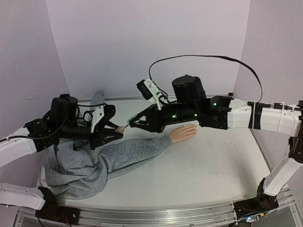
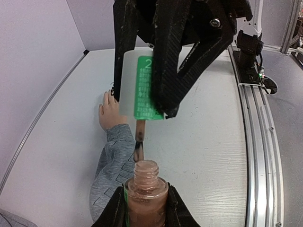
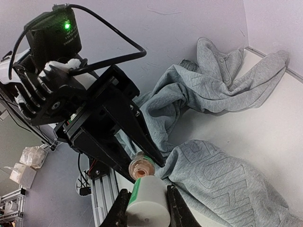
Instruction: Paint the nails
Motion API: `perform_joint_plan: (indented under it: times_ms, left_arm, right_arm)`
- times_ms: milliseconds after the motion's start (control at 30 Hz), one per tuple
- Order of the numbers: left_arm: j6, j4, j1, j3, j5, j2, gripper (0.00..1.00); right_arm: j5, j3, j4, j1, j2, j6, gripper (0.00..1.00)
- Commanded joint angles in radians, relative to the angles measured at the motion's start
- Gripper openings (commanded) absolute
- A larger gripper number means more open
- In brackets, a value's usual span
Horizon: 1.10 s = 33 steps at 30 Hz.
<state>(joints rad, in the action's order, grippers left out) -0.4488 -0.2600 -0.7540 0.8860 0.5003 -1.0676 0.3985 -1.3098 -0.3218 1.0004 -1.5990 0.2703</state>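
The left fingers [image 2: 112, 213] are clamped on one small bottle [image 2: 146, 189] of brownish-pink polish, one finger on each side of the glass. It leans toward the right fingers with its neck open. Up and to the right of it, the right fingers [image 3: 177, 212] are closed around one white cap [image 3: 147, 202] that carries a green label. A single brush [image 2: 138, 141] slants down from the cap. Its dark tip is at the bottle's mouth, but whether it touches the rim cannot be told. The two sets of fingers meet tip to tip above the worktop [image 1: 216, 166], with bottle and cap close together between them.

Beyond the bottle and lower down, one peach mannequin hand [image 1: 183, 133] lies flat on the worktop. It is well apart from both sets of fingers, under the right arm's wrist. The nails [image 2: 112, 92] are at its fingertips, pointing away from the bottle. They are too small to count, though a dark fleck or two shows there. The hand ends one sleeve of a single grey sweatshirt [image 1: 78, 172]. The rest of the garment is bunched beneath and behind the left fingers.
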Motion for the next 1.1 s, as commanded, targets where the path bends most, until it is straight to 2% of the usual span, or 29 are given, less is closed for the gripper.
perform_joint_plan:
  times_ms: [0, 1067]
  left_arm:
    - [-0.010, 0.035, -0.008, 0.007, -0.011, -0.001, 0.00]
    - [-0.009, 0.032, -0.010, 0.010, -0.002, -0.001, 0.00]
  right_arm:
    - [-0.001, -0.004, -0.055, 0.012, 0.056, -0.016, 0.00]
    - [0.026, -0.012, -0.062, 0.012, -0.017, -0.006, 0.00]
